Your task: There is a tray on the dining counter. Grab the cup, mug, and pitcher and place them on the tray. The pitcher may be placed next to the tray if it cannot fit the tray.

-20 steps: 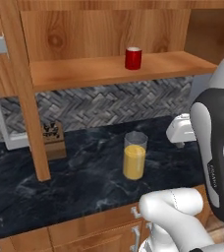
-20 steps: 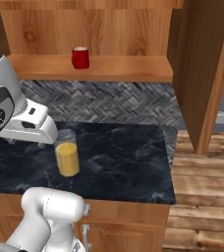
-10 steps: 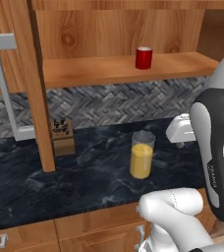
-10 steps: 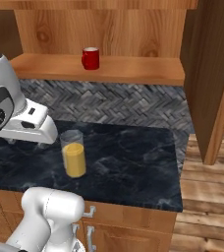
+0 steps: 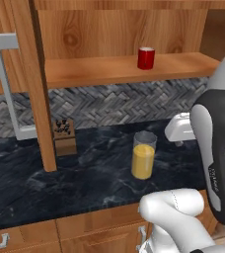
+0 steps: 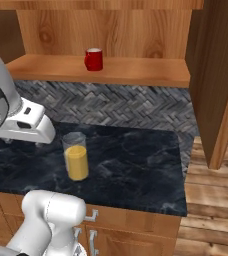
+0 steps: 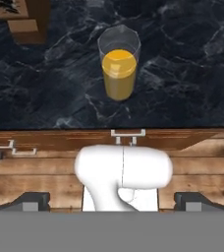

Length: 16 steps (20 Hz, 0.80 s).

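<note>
Pitcher (image 5: pixel 144 155) upright near front edge of black marbled counter (image 5: pixel 85 183), long axis vertical, open mouth up; roughly lower half filled with orange-yellow liquid, clear glass above. Same pitcher (image 6: pixel 76 156) in right base view standing left of counter centre, apart from everything else; in hand view (image 7: pixel 118 62) seen from above and slightly tilted toward camera, liquid surface visible as a yellow disc.

Mug (image 5: pixel 145 58) red, upright on wooden shelf (image 5: pixel 109 69) above herringbone backsplash (image 5: pixel 109 101); long axis vertical. Handle visible in right base view (image 6: pixel 93 59), pointing left in that picture; handle direction not readable in left base view.

Small wooden block (image 5: pixel 64 136) with dark markings at back of counter, beside vertical wooden post (image 5: pixel 38 99), well apart from pitcher.

Count: one pitcher, one mug, one wooden block.

Gripper (image 7: pixel 112 202) held short of counter's front edge, empty; finger tips (image 7: pixel 33 201) at far left and far right of hand view, jaws spread fully wide, nothing between them
</note>
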Available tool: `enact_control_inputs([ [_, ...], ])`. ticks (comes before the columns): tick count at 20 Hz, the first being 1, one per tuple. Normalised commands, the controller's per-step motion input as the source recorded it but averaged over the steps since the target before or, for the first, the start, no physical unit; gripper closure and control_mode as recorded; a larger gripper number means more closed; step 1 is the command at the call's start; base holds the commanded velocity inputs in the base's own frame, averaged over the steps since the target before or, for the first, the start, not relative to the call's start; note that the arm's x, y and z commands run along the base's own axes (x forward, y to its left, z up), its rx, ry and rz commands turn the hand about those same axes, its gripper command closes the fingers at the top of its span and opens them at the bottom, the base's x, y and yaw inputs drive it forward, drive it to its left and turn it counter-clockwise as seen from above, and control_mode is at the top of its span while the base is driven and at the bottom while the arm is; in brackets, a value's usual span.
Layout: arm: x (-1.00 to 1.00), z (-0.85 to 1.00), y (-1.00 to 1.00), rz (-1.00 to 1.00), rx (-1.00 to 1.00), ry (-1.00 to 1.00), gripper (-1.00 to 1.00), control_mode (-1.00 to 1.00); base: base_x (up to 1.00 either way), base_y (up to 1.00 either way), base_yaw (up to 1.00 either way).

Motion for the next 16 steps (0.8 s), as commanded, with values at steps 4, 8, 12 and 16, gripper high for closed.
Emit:
enact_control_inputs([
  [4,0.00,0.30,0.00,0.00,0.00,-0.15,-1.00,-1.00,0.00,0.00,0.00],
  [8,0.00,0.14,0.00,0.00,0.00,-0.14,-1.00,-1.00,0.00,0.00,0.00],
  [12,0.00,0.03,0.00,-0.01,-0.01,-0.15,-1.00,-1.00,0.00,0.00,0.00],
  [16,0.02,0.00,0.00,-0.01,0.00,-0.14,-1.00,-1.00,0.00,0.00,0.00],
])
